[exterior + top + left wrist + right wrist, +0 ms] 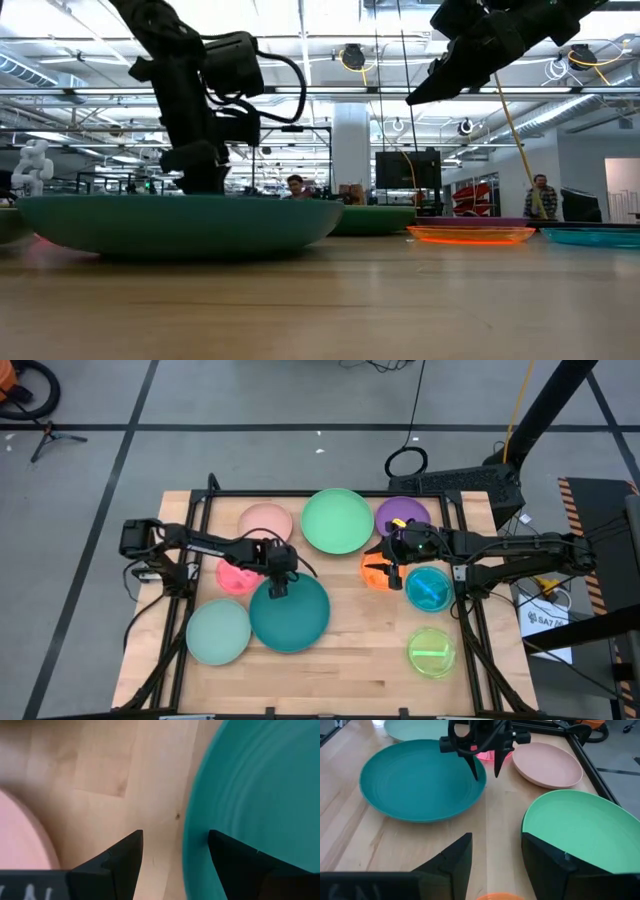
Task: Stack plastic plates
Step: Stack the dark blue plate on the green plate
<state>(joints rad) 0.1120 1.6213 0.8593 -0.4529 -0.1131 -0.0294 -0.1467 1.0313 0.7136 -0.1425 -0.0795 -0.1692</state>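
On my wooden tabletop the plates lie spread out singly: a big teal plate near the middle, a mint plate toward the left front corner, a green plate and pale pink plate by the back edge. I see the left gripper with its jaws open astride the teal plate's rim, nothing held. The right gripper hangs over the orange plate, jaws open and empty.
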